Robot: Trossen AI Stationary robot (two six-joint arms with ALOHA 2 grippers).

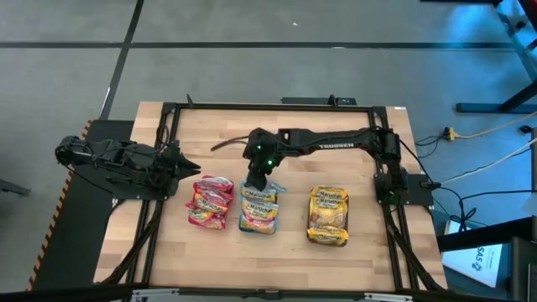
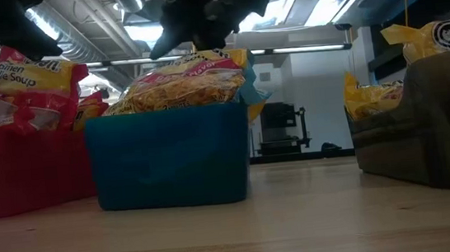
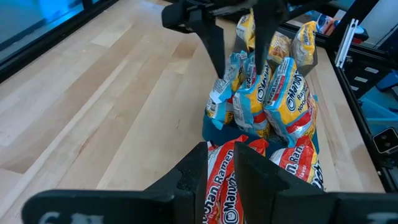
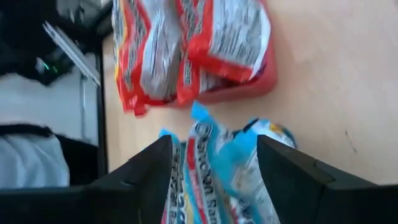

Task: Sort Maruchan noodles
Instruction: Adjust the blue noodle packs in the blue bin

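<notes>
Right gripper (image 1: 258, 180): fingers spread wide, directly above the blue-edged noodle packets (image 1: 259, 208) heaped in the teal tray (image 2: 171, 168). Risk: the top packet (standing proud of the heap) may slide off or snag a retreating finger. Left gripper (image 1: 186, 165): idle beside the red packets (image 1: 212, 201), slightly open and empty.

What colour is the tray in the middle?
Blue-teal tray, holding blue-edged Maruchan packets; the low view shows it best.

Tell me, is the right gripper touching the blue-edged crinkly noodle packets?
Cannot tell. In the left wrist view the right gripper has open fingers straddling the blue-edged packets, but neither contact nor a gap shows plainly.
</notes>
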